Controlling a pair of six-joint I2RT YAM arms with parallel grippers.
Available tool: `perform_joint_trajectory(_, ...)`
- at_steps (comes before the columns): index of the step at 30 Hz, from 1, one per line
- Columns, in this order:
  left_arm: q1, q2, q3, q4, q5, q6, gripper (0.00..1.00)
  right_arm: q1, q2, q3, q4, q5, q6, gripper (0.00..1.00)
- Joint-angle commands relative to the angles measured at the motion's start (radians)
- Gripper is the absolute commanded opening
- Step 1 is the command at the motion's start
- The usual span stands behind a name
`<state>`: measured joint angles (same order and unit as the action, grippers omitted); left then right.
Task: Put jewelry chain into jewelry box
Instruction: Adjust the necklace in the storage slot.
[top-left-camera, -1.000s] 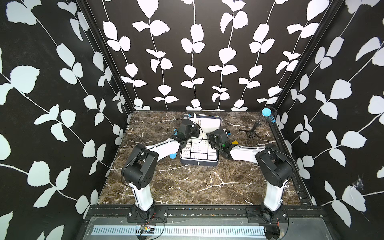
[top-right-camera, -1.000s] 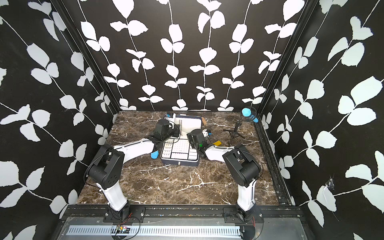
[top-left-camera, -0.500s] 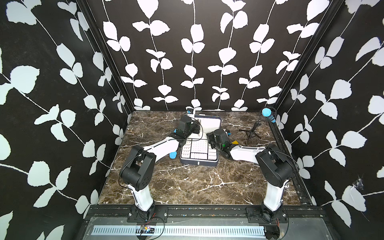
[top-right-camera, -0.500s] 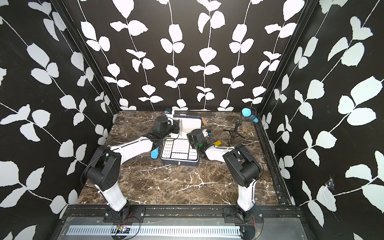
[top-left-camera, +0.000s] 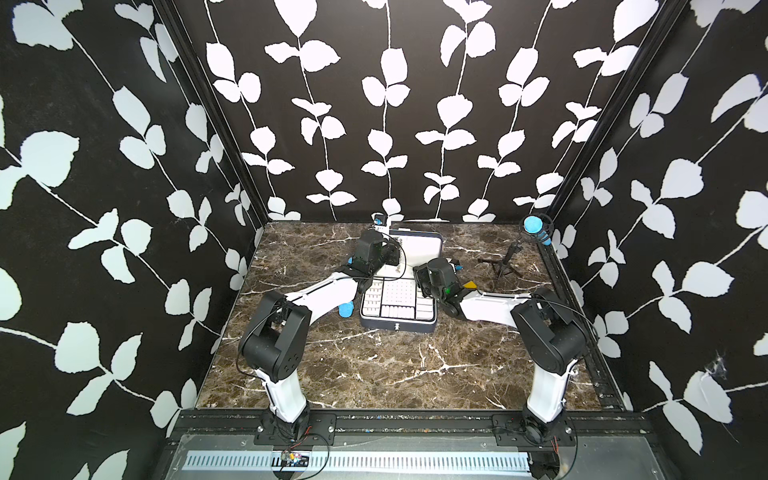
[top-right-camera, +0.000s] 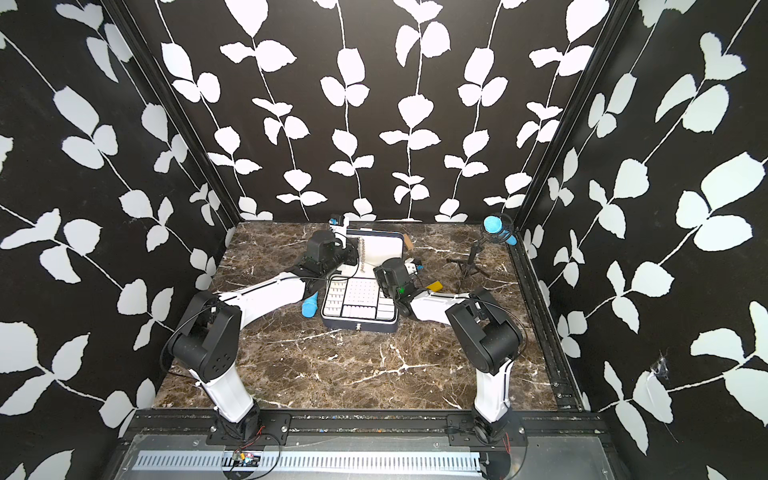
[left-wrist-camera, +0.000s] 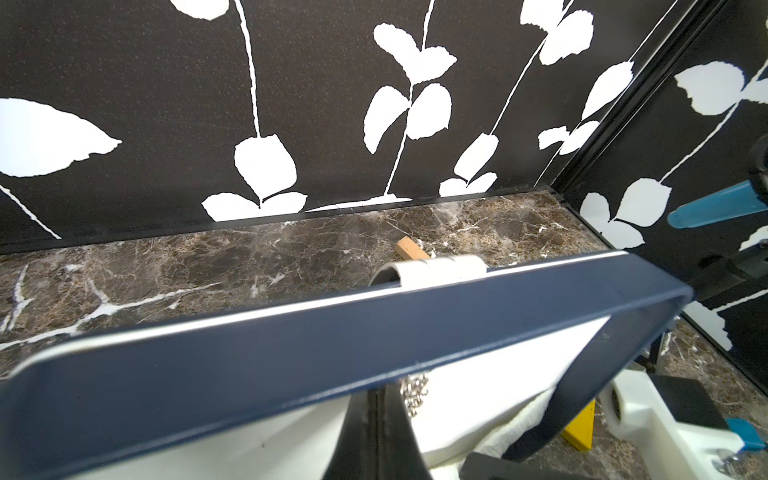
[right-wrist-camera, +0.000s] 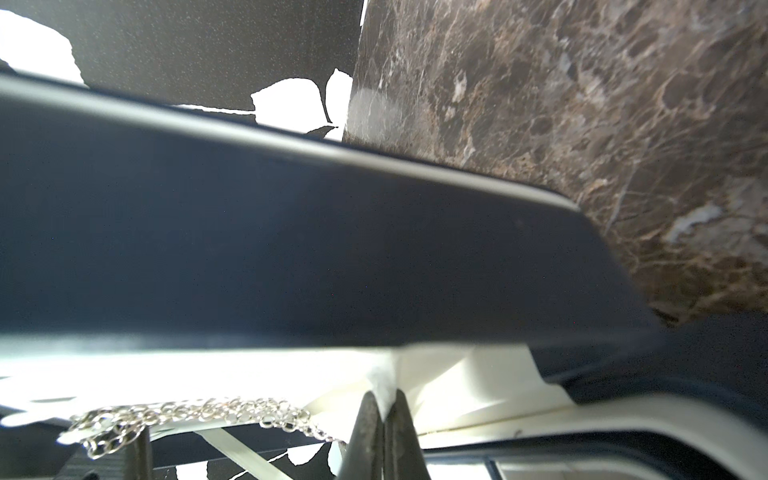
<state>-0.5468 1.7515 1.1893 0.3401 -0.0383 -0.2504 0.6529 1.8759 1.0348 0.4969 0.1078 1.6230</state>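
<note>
Box (top-left-camera: 397, 326): open, lid upright; no chain seen in its tray.
Left gripper (left-wrist-camera: 382, 399): clamped on the chain's upper end, raised before the white lid lining.
Right gripper (right-wrist-camera: 382, 399): jaws together at the box's right rear edge; whether they pinch the lining cannot be told.
Chain (top-right-camera: 362, 254): hangs over the tray's rear, not inside. Pickup looks done; lowering and release remain.

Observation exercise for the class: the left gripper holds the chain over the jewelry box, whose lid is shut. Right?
No. The lid stands open, as both top views show. The left gripper does hold the jewelry chain over the jewelry box.
</note>
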Motion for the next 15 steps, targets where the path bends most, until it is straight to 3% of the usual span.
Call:
perform_joint_trajectory(1, 0.009, -0.059, 0.045, 0.016, -0.007, 0.022, 0.0, 0.013, -0.016, -0.01, -0.02, -0.037, -0.009, 0.0)
perform_joint_trajectory(15, 0.013, -0.049, -0.023, 0.029, -0.027, 0.027, 0.0, 0.013, -0.01, -0.006, -0.017, -0.044, -0.009, 0.0)
